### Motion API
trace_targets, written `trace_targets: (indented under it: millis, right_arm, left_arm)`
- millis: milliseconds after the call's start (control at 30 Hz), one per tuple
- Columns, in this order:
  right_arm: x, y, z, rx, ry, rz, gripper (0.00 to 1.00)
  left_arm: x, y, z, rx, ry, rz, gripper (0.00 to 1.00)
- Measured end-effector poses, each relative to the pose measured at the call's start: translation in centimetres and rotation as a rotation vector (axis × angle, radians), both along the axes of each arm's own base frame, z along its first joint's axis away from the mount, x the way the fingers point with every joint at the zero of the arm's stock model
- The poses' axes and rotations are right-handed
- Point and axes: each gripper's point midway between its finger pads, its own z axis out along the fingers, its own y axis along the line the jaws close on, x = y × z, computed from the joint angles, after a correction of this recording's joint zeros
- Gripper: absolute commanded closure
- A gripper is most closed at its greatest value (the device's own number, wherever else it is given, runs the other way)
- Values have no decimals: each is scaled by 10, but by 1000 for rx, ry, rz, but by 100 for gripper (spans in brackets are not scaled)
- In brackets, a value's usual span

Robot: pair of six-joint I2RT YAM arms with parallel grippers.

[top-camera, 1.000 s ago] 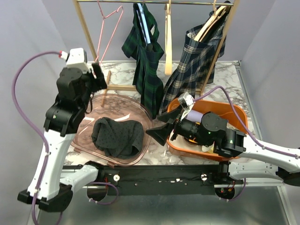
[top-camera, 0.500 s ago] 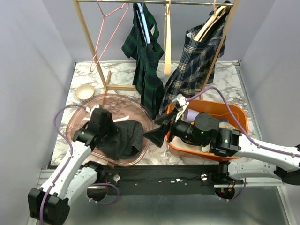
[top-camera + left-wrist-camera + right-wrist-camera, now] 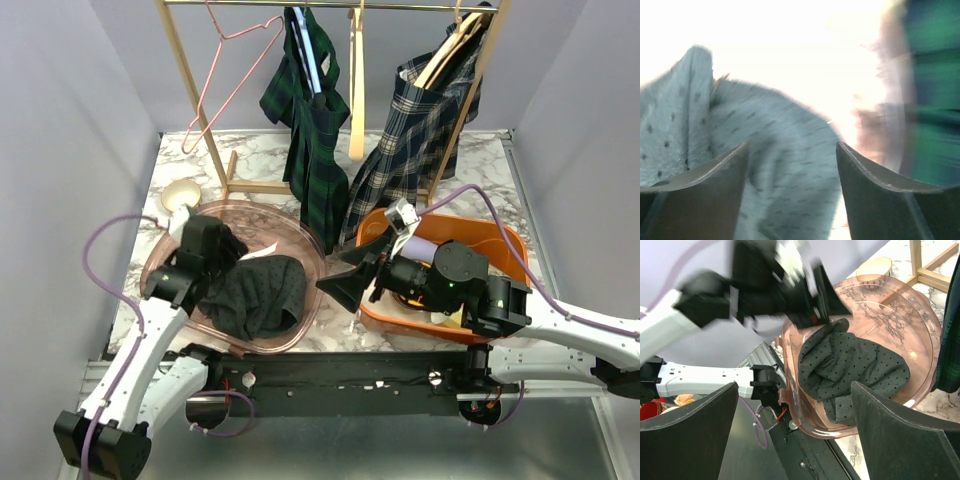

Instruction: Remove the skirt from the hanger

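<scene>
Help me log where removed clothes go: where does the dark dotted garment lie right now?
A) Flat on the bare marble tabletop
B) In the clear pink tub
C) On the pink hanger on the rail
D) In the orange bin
B: both the top view and the right wrist view show the dark dotted garment bunched inside the clear pink tub, within its rim.

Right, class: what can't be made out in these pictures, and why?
Left wrist view: bowl washed out by glare; green skirt blurred at the right edge.
Top view: bin contents mostly covered by the right arm.
Right wrist view: left gripper smeared by blur.
</scene>
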Motion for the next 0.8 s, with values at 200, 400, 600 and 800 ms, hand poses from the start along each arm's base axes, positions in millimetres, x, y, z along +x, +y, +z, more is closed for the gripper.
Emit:
trace_targets:
  millis: [200,400,600,800]
  right_arm:
    - [3,-6,-4,-21,4,-23,0]
    - [6,-17,-2,-24,-1,-57,0]
    - [7,-29,9,3,-9,-82,0]
    - [7,-30,5,-15,-4,-86,0]
  left_arm:
    - [12,6,140,77,-283,-83,20]
    - [14,-2,233,106,-478,-177,20]
    - [40,-59,285,153,-593,-362,20]
    - [84,-126,320,246,-671,-462,13]
